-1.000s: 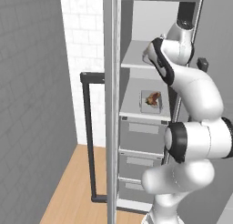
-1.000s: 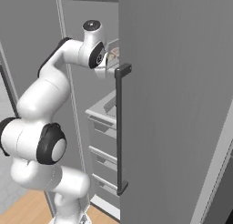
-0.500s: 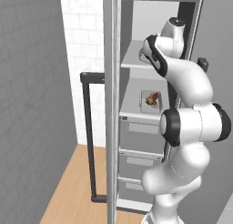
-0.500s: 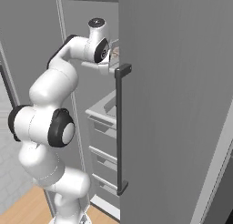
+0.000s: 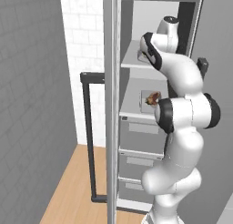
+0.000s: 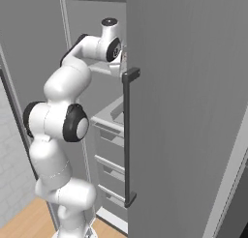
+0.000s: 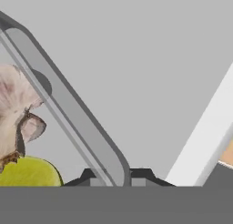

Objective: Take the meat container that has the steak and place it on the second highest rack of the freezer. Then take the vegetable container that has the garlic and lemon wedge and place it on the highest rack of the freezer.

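Observation:
My gripper [image 7: 117, 176] is shut on the rim of the vegetable container [image 7: 68, 109], a clear-grey tray. Inside it, the pale garlic [image 7: 16, 114] sits above the yellow-green lemon wedge [image 7: 29, 172]. The arm reaches into the open freezer [image 5: 136, 18] at the height of its highest rack [image 5: 132, 60]; whether the tray rests on that rack I cannot tell. The hand [image 6: 116, 48] is partly behind the door edge. One level down, the meat container [image 5: 150, 100] with the reddish-brown steak [image 5: 154, 98] lies on the second highest rack [image 5: 129, 113].
The freezer door [image 6: 189, 111] stands open on the right, with its long black handle [image 6: 127, 135]. The other door's edge [image 5: 111, 104] and bar handle [image 5: 88, 136] stand left of the arm. Grey drawer fronts [image 5: 141, 136] lie below the racks.
The arm has stretched upward, its elbow rising, and the hand has gone higher and deeper into the freezer with the tray still held.

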Motion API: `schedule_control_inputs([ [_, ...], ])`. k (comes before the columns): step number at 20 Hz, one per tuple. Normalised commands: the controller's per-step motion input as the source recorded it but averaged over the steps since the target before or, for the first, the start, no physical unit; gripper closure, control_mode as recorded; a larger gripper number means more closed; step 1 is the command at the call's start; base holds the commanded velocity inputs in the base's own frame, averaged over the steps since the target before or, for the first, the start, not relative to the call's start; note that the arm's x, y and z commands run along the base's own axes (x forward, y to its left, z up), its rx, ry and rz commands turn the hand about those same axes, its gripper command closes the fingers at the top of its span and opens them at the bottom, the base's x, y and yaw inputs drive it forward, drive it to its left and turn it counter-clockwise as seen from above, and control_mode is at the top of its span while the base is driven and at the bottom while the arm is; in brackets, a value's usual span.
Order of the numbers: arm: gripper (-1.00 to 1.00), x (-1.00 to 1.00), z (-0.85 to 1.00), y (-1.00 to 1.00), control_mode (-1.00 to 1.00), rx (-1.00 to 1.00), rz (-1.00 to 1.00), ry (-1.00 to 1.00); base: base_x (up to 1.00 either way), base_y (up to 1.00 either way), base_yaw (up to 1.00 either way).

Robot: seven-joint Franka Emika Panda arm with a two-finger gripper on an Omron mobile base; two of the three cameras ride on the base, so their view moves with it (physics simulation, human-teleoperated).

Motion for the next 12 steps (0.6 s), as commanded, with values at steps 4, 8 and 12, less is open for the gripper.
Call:
schedule_control_inputs([
  [4,-1.00,0.22,-0.20,-0.12,-1.00,0.00,0.00,0.12,0.00,0.00,0.00],
  [8,-1.00,0.30,-0.17,-0.01,-1.00,0.00,0.00,0.09,0.00,0.00,0.00],
  [12,-1.00,0.34,-0.02,0.00,-1.00,0.00,0.00,0.01,0.00,0.00,0.00],
])
